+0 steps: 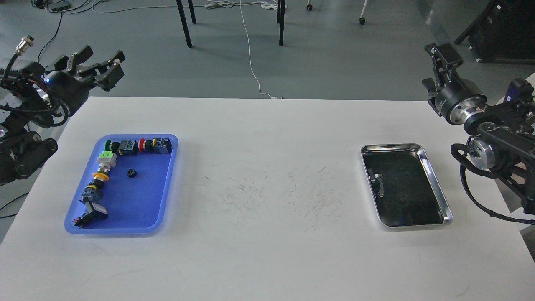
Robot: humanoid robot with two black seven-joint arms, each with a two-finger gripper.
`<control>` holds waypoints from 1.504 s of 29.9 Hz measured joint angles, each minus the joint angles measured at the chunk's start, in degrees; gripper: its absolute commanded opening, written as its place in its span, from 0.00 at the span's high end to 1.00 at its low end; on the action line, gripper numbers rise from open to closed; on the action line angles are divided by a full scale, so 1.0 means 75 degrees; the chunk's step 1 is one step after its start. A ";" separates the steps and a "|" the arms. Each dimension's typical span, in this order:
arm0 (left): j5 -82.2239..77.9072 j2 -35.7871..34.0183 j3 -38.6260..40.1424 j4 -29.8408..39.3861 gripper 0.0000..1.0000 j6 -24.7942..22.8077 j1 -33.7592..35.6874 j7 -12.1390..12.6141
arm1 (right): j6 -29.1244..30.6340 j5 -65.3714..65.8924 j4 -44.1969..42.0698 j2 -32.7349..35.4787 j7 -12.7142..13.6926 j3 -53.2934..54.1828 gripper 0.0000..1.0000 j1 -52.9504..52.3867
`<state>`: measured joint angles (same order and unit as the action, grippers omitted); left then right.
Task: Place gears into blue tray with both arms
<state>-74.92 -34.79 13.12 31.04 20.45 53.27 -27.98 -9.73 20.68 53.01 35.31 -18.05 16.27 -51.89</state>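
Note:
One small black gear (pixel 132 172) lies flat on the floor of the blue tray (pixel 138 202), which sits at the table's left. My left gripper (pixel 99 66) hangs high beyond the table's far left corner, well away from the tray. It is open, fingers spread, with nothing between them. My right gripper (pixel 444 55) is raised off the table's far right edge, behind the silver tray. It is open, and its fingers can be told apart. No gear shows in either gripper.
Several colourful push-button switches (pixel 138 146) line the blue tray's far and left sides. A shiny silver tray (pixel 391 147) with a dark inside sits at the right. Chair legs and cables stand on the floor behind the table.

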 measured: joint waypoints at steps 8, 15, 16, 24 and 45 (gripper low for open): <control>0.3059 0.0372 0.0041 -0.0052 0.08 -0.0887 0.0360 -0.0001 | 0.0640 0.1479 0.1620 0.1079 0.0126 -0.0800 0.02 -0.0097; 0.4588 0.0602 0.0139 -0.0079 0.01 -0.2070 0.0468 -0.0002 | 0.0722 0.2667 0.2231 0.1680 0.0175 -0.1089 0.03 -0.0431; 0.4792 0.0609 0.0176 -0.0078 0.01 -0.2278 0.0468 0.0018 | 0.0730 0.2938 0.2251 0.1718 0.0173 -0.1116 0.03 -0.0463; 0.6192 0.0763 0.0387 -0.0135 0.01 -0.2737 0.0372 0.0294 | 0.0769 0.6088 0.2739 0.2082 0.0144 -0.1165 0.03 -0.0529; 0.8803 0.1191 0.1213 -0.0703 0.01 -0.4189 0.0151 0.0972 | 0.3294 1.0870 0.2845 0.2341 -0.0937 -0.1309 0.03 -0.1307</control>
<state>-8.90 -25.86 22.22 25.76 -10.96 54.41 -20.69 14.97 102.20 74.34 52.86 -25.07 6.45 -61.69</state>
